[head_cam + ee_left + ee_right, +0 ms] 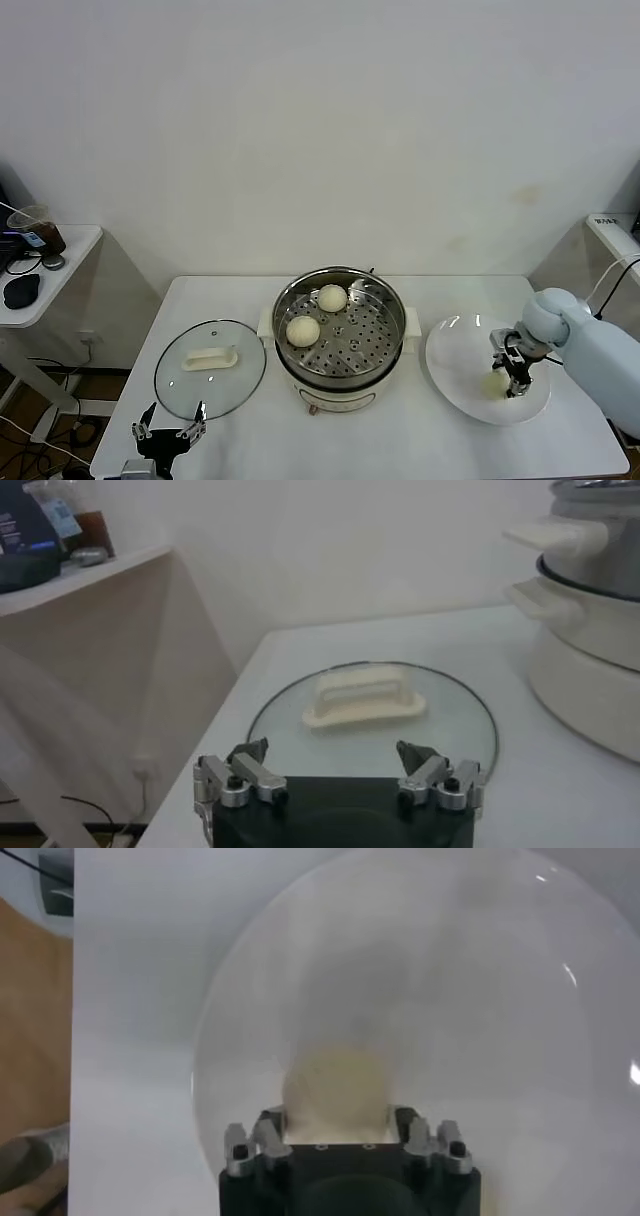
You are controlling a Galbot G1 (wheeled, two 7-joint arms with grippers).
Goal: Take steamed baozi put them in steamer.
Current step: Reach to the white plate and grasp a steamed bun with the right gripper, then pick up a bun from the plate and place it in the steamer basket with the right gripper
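plain white wall [320,120], white table [250,440], side shelf [60,260]

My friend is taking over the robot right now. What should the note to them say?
Right gripper: down on the plate, jaws around a baozi; it is not lifted yet.
Left gripper: open and idle at the table's front edge, by the glass lid.
Done: two baozi lie in the steamer.
Left: lift the baozi in the right jaws and put it in the steamer. Another baozi shows on the plate.
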